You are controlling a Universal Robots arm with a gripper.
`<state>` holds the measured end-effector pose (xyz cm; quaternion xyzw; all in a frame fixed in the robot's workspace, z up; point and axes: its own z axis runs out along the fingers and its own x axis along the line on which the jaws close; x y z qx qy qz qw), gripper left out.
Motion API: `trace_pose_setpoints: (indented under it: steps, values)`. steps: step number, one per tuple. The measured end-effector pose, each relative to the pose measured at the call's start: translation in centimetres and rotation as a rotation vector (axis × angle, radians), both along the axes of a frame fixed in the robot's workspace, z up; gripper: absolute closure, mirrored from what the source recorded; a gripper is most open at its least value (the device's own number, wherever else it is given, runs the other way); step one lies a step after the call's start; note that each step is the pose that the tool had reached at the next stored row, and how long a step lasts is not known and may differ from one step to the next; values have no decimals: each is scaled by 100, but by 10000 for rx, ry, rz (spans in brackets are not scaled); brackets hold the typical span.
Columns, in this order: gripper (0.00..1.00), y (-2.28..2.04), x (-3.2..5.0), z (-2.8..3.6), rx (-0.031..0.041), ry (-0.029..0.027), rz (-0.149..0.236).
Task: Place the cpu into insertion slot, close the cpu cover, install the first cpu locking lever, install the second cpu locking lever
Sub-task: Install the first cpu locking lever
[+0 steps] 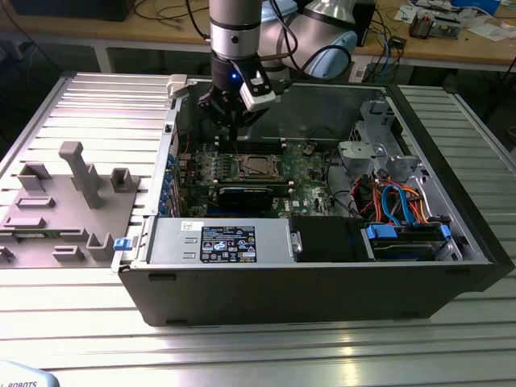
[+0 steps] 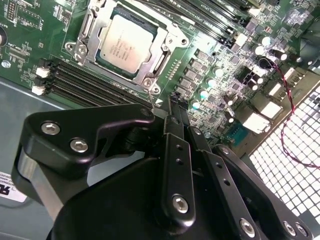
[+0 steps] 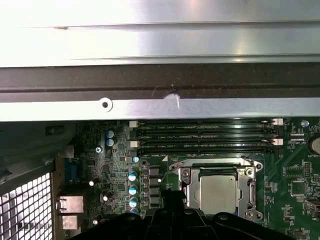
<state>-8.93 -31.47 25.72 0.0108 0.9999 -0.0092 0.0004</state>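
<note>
The cpu (image 2: pixel 125 44) (image 3: pixel 217 192) lies flat in the insertion slot (image 1: pixel 256 167), its silver-grey top facing up. The cpu cover (image 2: pixel 167 42) (image 3: pixel 247 187), a silvery frame, lies down around the chip's edges. A thin metal rod (image 2: pixel 151 97) rises at the socket corner nearest my fingers. My black gripper (image 1: pixel 234 133) (image 2: pixel 175 117) (image 3: pixel 172 196) hangs above the motherboard, just off that corner of the socket. Its fingers are pressed together, and I see nothing between them.
Long memory slots (image 2: pixel 75 82) (image 3: pixel 205 135) run beside the socket. A black card (image 1: pixel 246 196) and the power supply (image 1: pixel 222 242) sit nearer the case front. Drive cables (image 1: pixel 395 210) fill the exterior view's right. A grey fixture (image 1: pixel 72 185) stands outside the case.
</note>
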Motion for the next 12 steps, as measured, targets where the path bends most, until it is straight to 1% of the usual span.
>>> trace_pose_setpoints:
  steps: [5,9,11,12]
  values:
    - [89,31,-21,0,-2,0,0]
    - [89,70,-34,0,-6,0,0]
    - [89,100,-39,0,-6,-1,-1]
    - [89,108,-40,0,-7,-1,0]
